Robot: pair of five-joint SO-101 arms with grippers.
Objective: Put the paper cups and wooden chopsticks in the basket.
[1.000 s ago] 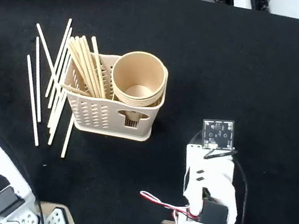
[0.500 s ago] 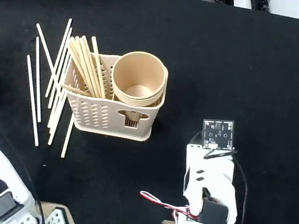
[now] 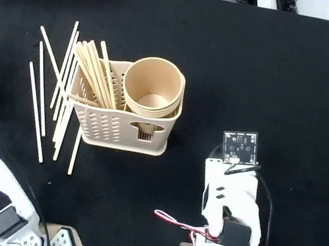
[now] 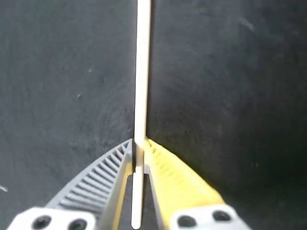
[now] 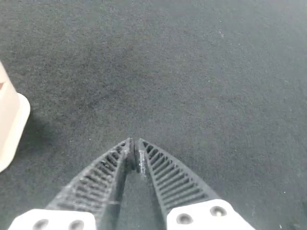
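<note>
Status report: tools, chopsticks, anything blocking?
Left tool shut on chopstick. Right tool shut, empty. Cups in basket; loose sticks on table. Nothing seen blocking.

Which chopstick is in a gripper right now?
The single chopstick pinched in the left gripper; the other chopsticks lie loose beside the basket or lean inside it.

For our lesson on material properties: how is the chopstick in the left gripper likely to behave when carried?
The chopstick runs dead straight out of the left gripper, so it is probably stiff. It looks thin, so likely light. Pinched near one end, it might pivot or slip.
</note>
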